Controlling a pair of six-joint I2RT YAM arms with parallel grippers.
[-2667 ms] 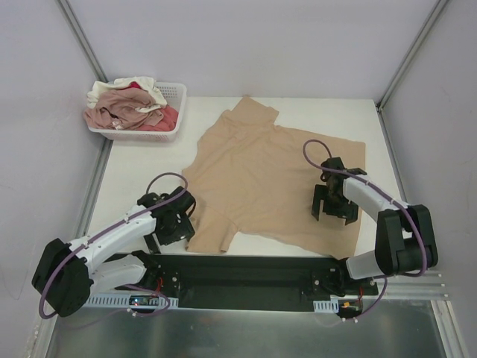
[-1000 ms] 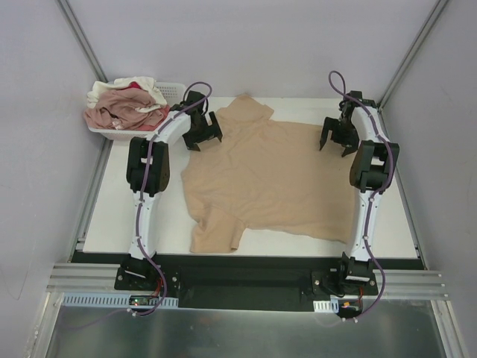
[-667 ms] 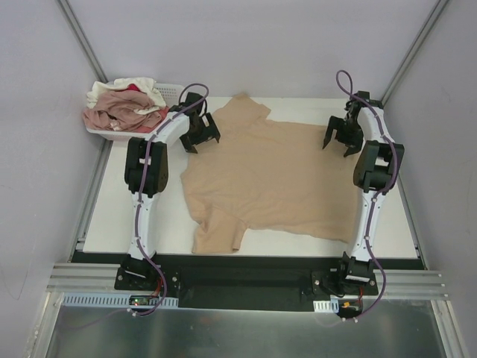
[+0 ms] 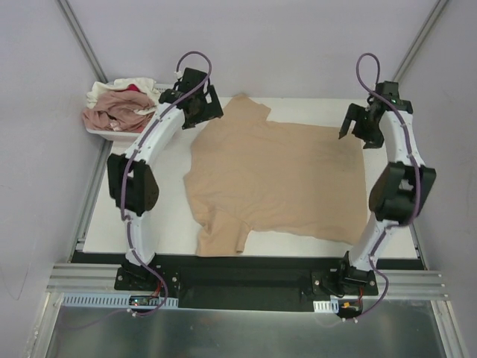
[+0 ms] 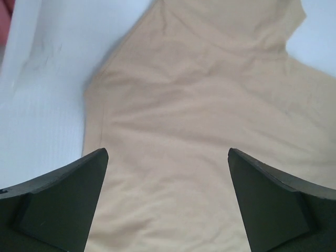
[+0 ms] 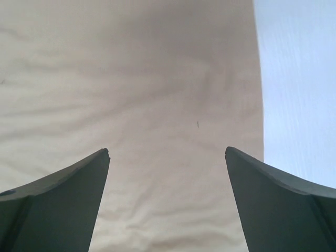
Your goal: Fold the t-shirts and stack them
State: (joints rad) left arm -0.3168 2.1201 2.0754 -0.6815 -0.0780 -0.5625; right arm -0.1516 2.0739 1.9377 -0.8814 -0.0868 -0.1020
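The tan-beige t-shirt (image 4: 276,179) lies spread flat on the white table (image 4: 149,216), with one sleeve at the back and one at the front left. My left gripper (image 4: 203,117) is open and empty, raised over the shirt's back left edge. In the left wrist view the left gripper (image 5: 167,152) hangs above the shirt (image 5: 199,105). My right gripper (image 4: 356,136) is open and empty above the shirt's back right corner. In the right wrist view the right gripper (image 6: 167,150) hangs above the shirt (image 6: 131,79). Pink (image 4: 112,112), cream-white (image 4: 134,86) and red shirts are piled at the back left.
The piled shirts sit in a white lattice basket (image 4: 112,133) at the back left corner, close to my left arm. Grey walls and metal posts close in the table at the back and sides. Bare table (image 6: 299,79) shows right of the shirt's edge.
Both arms have stretched from the near edge to the back of the table and risen. The shirt's back right corner now lies flatter and the shirt sits slightly further right.
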